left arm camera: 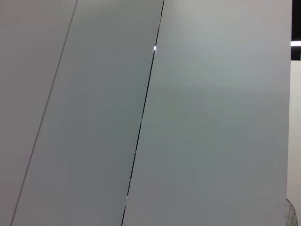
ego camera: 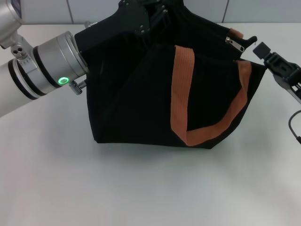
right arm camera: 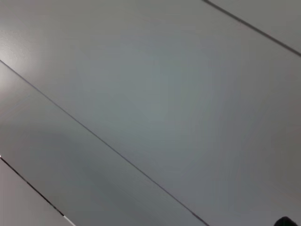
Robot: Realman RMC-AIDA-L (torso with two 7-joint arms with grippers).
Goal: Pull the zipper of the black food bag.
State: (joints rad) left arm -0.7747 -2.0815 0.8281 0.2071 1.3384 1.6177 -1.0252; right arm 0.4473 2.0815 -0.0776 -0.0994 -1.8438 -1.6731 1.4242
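The black food bag point(ego camera: 131, 99) stands in the middle of the table in the head view, with an orange-brown strap point(ego camera: 181, 84) hanging down its front. The silver zipper point(ego camera: 235, 44) pull lies on the track at the bag's top right corner. My right gripper point(ego camera: 257, 44) hovers just right of that pull, apart from it, open and holding nothing. My left arm reaches in from the left, and my left gripper point(ego camera: 141, 21) sits against the bag's top rear edge, black on black. Both wrist views show only grey wall panels.
A bare white table point(ego camera: 141, 188) stretches in front of and beside the bag. A tiled wall point(ego camera: 263, 10) runs close behind it. My left forearm point(ego camera: 47, 66), with a green light, lies across the table's left side.
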